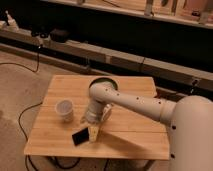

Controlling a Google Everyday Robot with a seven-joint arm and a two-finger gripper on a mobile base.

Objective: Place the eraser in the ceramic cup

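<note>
A white ceramic cup (64,110) stands upright on the left part of the wooden table (135,137). A small black eraser (80,136) lies flat on the table, in front of the cup and a little to its right. My gripper (94,134) hangs from the white arm (135,102) and points down at the table, just right of the eraser and close beside it. It is to the right of the cup and nearer the front edge. I cannot tell whether it touches the eraser.
A dark round object (102,81) sits at the back of the table behind the arm. Cables (30,107) run over the floor at the left. A low dark ledge (125,60) runs behind the table.
</note>
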